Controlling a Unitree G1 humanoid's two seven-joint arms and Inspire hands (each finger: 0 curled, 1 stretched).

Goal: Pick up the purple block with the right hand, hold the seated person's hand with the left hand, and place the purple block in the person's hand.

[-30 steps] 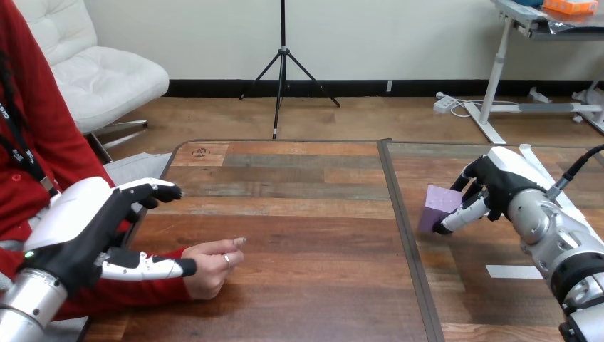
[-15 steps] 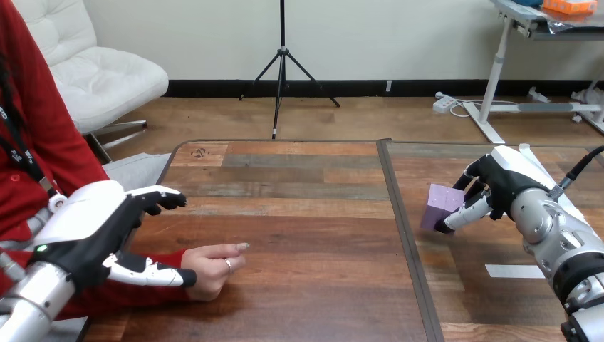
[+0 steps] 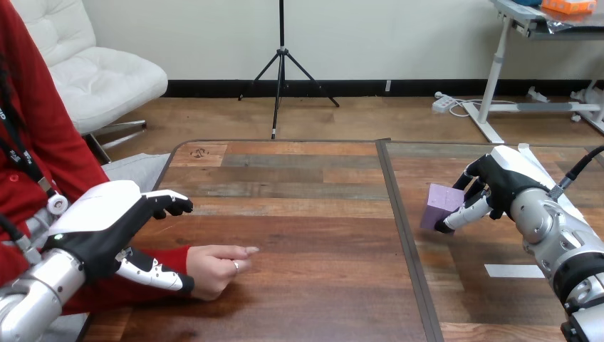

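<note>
Head view: at 3 o'clock, the right hand [image 3: 501, 184] curls round the purple block [image 3: 441, 204]. At 8 o'clock, near the tabletop [image 3: 313, 235] edge, the left hand [image 3: 107, 221] spreads open just beside the person's hand [image 3: 217, 262], which rests on the wood. Bare tabletop lies between the two sides.

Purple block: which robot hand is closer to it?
Right. The right hand pinches the purple block; the left hand hovers far across the table by the person's hand.
</note>
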